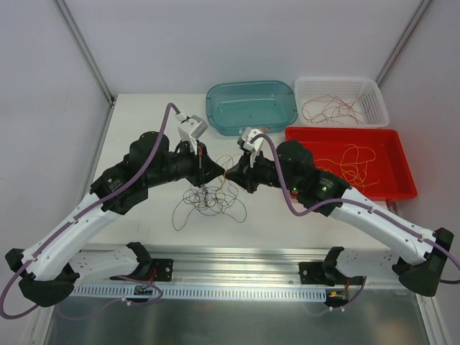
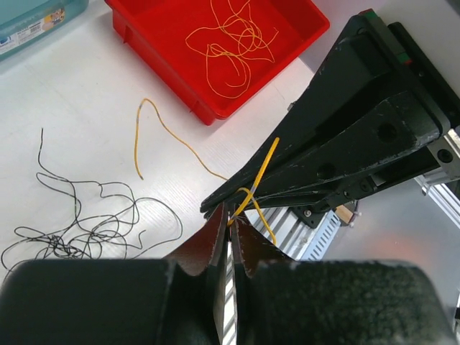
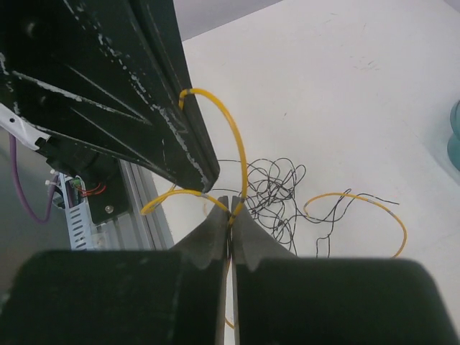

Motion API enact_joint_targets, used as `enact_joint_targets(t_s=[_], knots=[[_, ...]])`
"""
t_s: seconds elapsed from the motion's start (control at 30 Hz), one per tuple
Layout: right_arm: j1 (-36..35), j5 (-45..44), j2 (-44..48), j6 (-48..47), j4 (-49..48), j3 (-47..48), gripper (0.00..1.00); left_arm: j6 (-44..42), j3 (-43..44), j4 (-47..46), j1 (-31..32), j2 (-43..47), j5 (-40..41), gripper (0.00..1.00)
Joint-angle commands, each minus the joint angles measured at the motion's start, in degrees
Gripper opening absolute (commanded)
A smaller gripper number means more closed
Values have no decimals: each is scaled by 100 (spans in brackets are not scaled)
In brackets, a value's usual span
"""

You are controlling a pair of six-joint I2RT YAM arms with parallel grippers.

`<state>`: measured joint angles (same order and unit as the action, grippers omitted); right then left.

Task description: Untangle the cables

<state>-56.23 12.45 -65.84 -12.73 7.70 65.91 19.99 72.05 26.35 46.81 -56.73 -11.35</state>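
Easing apart slowly is what this step calls for, I judge. My right pincer (image 3: pixel 230 213) is clamped on the yellow wire (image 3: pixel 239 144), and my left pincer (image 2: pixel 230 224) is clamped on the same wire just beside it, tip to tip. I should draw one end toward the red tray (image 1: pixel 305 147) and hold the other firm. I should also watch that the black tangle (image 1: pixel 208 200) does not lift with the wire. A snag would mean pausing rather than tugging.

The tangle lies on the table (image 1: pixel 144 122), well left of the tray. The top view shows both arms meeting left of the tray, with the yellow wire at their tips. Each wrist view shows its own clamp. Only the right wrist view shows a yellow loop (image 3: pixel 352 195) crossed by black strands, which is the likely snag. Only the left wrist view and the top view show more yellow wire lying inside the tray.
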Motion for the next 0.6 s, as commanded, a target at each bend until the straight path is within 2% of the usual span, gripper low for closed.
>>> enact_joint_targets(t_s=[0.0, 0.1, 0.13, 0.23, 0.27, 0.33, 0.37, 0.57], knots=[[6, -128, 300, -98, 3, 36, 1, -144, -33, -209, 4, 127, 177, 2], [15, -374, 362, -98, 222, 36, 1, -223, -42, -227, 4, 171, 475, 26], [24, -462, 397, -115, 292, 36, 1, -258, -42, -218, 4, 215, 685, 42], [85, -804, 450, -151, 591, 62, 1, -478, -33, -218, -5, 390, 1107, 63], [112, -1023, 476, -159, 757, 62, 1, -539, -16, -218, -5, 434, 1344, 78], [261, -1200, 493, -142, 951, 132, 1, -759, -42, -227, -5, 601, 1740, 90], [340, -1592, 485, -107, 1152, 159, 1, -812, -59, -235, -14, 645, 2125, 98], [1438, -2447, 529, 271, 1769, 151, 1, -1330, -612, -367, -49, 1146, 2927, 99]])
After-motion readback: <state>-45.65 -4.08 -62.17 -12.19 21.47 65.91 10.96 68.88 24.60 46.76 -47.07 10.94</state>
